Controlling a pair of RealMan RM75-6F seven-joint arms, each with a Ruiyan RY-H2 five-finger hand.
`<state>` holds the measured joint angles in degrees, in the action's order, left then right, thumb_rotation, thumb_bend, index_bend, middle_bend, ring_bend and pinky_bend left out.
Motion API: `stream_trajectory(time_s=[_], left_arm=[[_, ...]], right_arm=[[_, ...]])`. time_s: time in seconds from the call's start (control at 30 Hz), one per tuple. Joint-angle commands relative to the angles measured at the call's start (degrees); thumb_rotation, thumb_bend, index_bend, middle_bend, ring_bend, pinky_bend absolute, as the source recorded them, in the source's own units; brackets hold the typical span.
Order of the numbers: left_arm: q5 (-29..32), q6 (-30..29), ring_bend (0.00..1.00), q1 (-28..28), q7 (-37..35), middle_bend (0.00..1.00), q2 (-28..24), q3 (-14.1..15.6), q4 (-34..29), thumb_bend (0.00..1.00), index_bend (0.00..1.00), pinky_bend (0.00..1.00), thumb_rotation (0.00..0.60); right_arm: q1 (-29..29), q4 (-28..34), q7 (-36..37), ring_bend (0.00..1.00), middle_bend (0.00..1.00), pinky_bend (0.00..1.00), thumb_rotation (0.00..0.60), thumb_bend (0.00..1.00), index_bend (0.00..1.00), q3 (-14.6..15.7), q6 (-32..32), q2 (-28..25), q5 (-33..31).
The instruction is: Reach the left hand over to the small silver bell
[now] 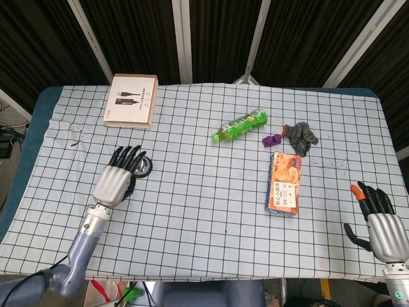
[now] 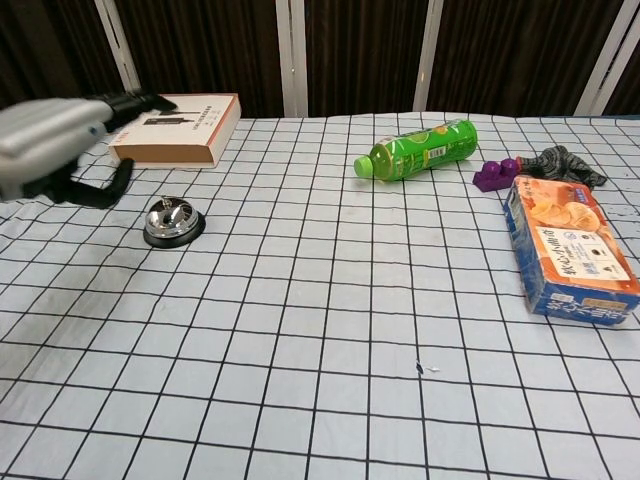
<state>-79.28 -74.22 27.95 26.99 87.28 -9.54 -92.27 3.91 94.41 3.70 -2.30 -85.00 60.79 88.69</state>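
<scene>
Your left robot hand [image 2: 50, 135] hovers w/ fingers spread, holding nothing, above the bell [image 2: 172, 222]; right robot hand [image 1: 381, 220] splayed, empty too.

On my screens I see a table under a white cloth [image 1: 211, 204] with a black grid, and a flat box [image 1: 131, 100] showing a cable picture lies at the far left part. A green bottle [image 1: 240, 125] lies on its side near the middle, and just right of it are a small purple piece [image 1: 272, 139] and a crumpled grey glove [image 1: 301, 137]. In front of these lies an orange snack box [image 1: 285, 183], flat on the cloth.
</scene>
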Motion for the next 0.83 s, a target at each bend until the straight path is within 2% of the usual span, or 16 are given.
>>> stream_trajectory(time_s=[0.03, 0.2, 0.33, 0.47, 0.63, 0.83], left_arm=[[-3.2, -12.8, 0.0, -10.9, 7.3, 0.0, -16.4, 5.1, -19.0, 0.91, 0.0, 0.0, 0.6], [-6.9, -19.1, 0.0, -17.6, 1.1, 0.0, -23.5, 9.9, -20.6, 0.91, 0.0, 0.0, 0.6], [-8.3, -22.4, 0.0, -21.8, -7.0, 0.0, -26.4, 12.7, -17.0, 0.91, 0.0, 0.0, 0.6], [-8.1, -22.9, 0.0, -24.3, -13.7, 0.0, -27.4, 14.4, -12.9, 0.91, 0.0, 0.0, 0.6], [-8.1, -24.4, 0.0, -26.7, -20.7, 0.0, -27.4, 15.1, -9.2, 0.91, 0.0, 0.0, 0.6], [-10.0, -25.4, 0.0, -27.8, -23.7, 0.0, -27.5, 15.2, -7.0, 0.91, 0.0, 0.0, 0.6]], right_arm=[[0.0, 0.2, -0.3, 0.0, 0.0, 0.0, 0.6, 0.39, 0.08, 0.1, 0.0, 0.1, 0.1], [0.1, 0.5, -1.1, 0.0, 0.0, 0.0, 0.6, 0.39, 0.08, 0.2, 0.2, 0.2, 0.3], [0.1, 0.7, -1.6, 0.0, 0.0, 0.0, 0.6, 0.39, 0.08, 0.2, 0.3, 0.3, 0.2], [0.1, 0.9, -2.0, 0.0, 0.0, 0.0, 0.6, 0.39, 0.08, 0.3, 0.2, 0.3, 0.2], [0.0, 1.1, -2.6, 0.0, 0.0, 0.0, 0.6, 0.39, 0.08, 0.3, 0.0, 0.4, 0.5], [0.1, 1.3, -3.4, 0.0, 0.0, 0.0, 0.6, 0.39, 0.08, 0.0, -0.1, 0.7, 0.2]])
